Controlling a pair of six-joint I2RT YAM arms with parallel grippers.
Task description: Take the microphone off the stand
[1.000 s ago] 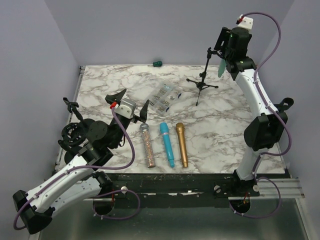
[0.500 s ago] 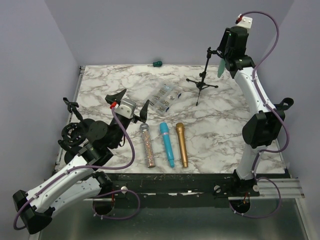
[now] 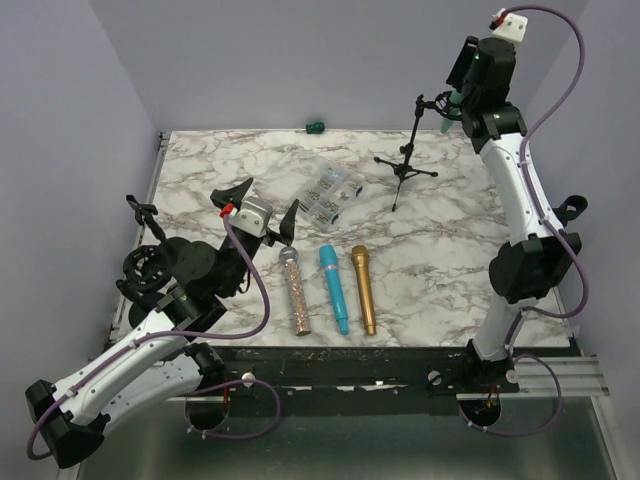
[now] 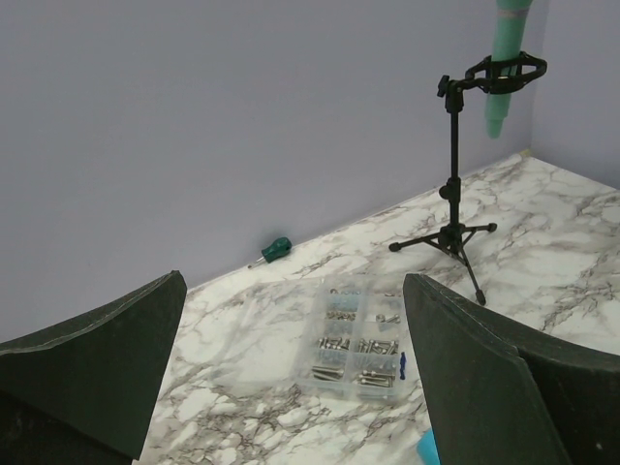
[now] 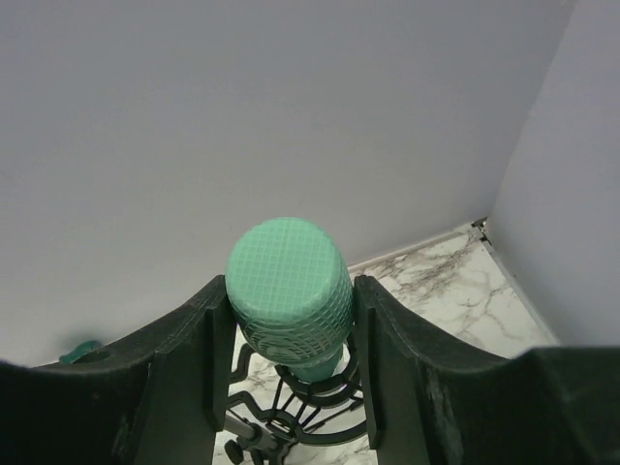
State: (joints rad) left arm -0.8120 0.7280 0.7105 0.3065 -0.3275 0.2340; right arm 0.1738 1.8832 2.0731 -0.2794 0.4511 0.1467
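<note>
The green microphone (image 5: 289, 281) stands upright in the ring clip (image 4: 504, 73) at the top of the black stand (image 4: 452, 145). Its round head is above the clip and its thin end pokes out below. The right pincer (image 5: 291, 295) sits above the stand, and its two fingers (image 5: 208, 329) press on both sides of the head. The left pincer (image 3: 262, 207) is far from the stand, wide open, holding nothing.

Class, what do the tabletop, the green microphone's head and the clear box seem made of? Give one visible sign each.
Tabletop: marble-look, grey veining; stone or laminate unclear.
Green microphone head: matte fine grid mesh, possibly painted metal.
Clear box: transparent plastic, small parts visible through it.
</note>
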